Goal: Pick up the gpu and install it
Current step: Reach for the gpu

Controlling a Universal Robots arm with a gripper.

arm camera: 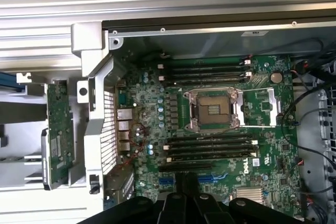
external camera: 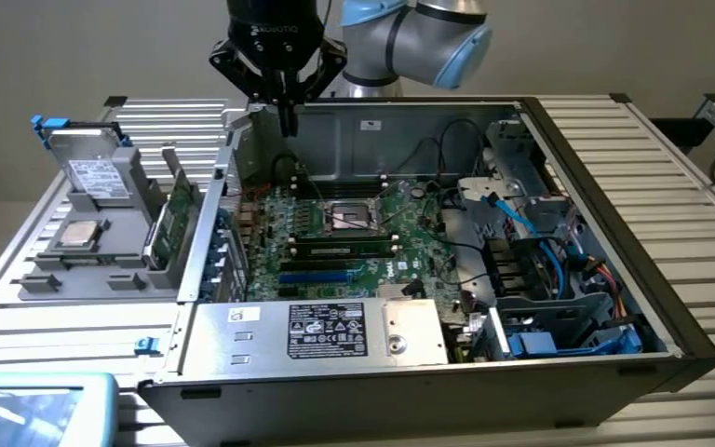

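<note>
Above motherboard of open case (external camera: 389,140), gripper (external camera: 286,119) clenched, empty. Task's gpu (external camera: 182,219) upright in rack (external camera: 78,265) at exterior view's left, beside case. Likely best: unclench early, descend square onto card's top edge.

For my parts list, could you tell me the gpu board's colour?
Green; the gpu shows best in the wrist view.

The place looks like a robotics laboratory or a test workshop, not a home. An open computer case (external camera: 395,396) lies on a table of aluminium slats (external camera: 655,158), with its motherboard (arm camera: 273,153) uncovered. Behind the case stands a grey and blue industrial robot arm (external camera: 420,37), and at the exterior view's left of the case a grey holder (external camera: 37,279) keeps loose computer parts.
</note>
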